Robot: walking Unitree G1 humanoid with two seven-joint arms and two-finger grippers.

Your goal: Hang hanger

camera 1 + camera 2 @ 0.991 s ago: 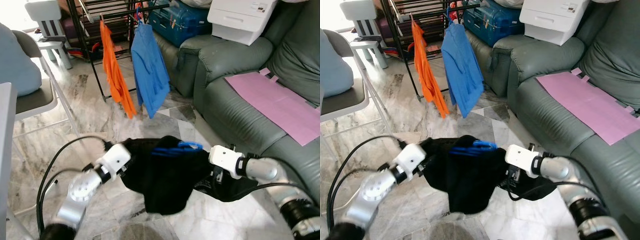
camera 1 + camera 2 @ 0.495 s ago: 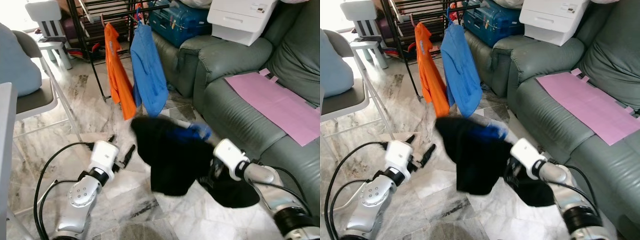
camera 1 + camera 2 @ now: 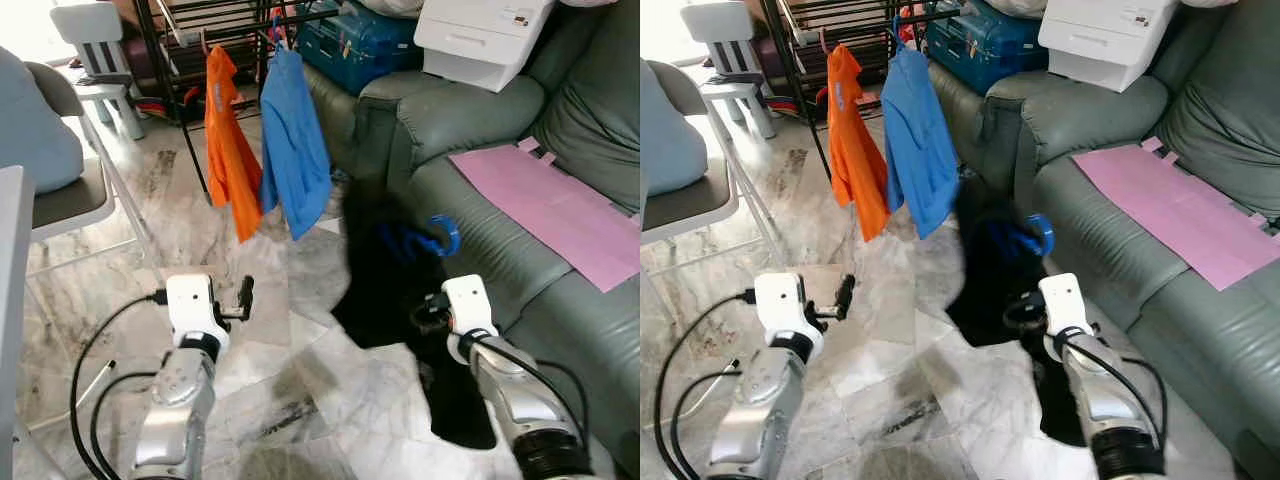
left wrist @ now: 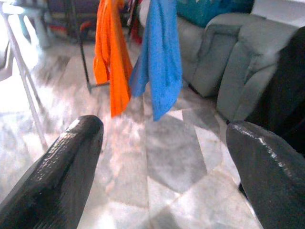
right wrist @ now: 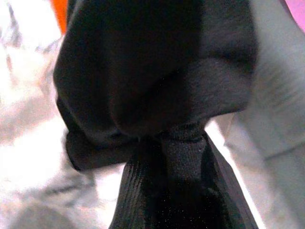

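Holding a black garment [image 3: 385, 270] on a blue hanger [image 3: 425, 238], the right gripper [image 3: 1025, 318] is raised at near right, just in front of the green sofa [image 3: 480, 190]. Its wrist view shows dark cloth bunched tight between the fingers, so the jaws appear closed on the fabric; the fingertips themselves are hidden. The garment hangs clear of the marble floor [image 3: 290, 380], blurred in both eye views.

At near left, the left gripper [image 4: 162, 157] is lifted with its jaws wide apart and nothing between them, pointing toward the clothes rail.

Farther off, centre-left, a black drying rack [image 3: 200, 20] carries an orange shirt [image 3: 228, 150] and, just right of it, a blue shirt [image 3: 295, 140].

Judgement: the hanger's hook sits above and beyond the right gripper's hold, and the rail lies farther away and to the left of it. The right arm is the loaded one and must carry the hook up and left to the rail; the left arm is nearer the rack but empty.
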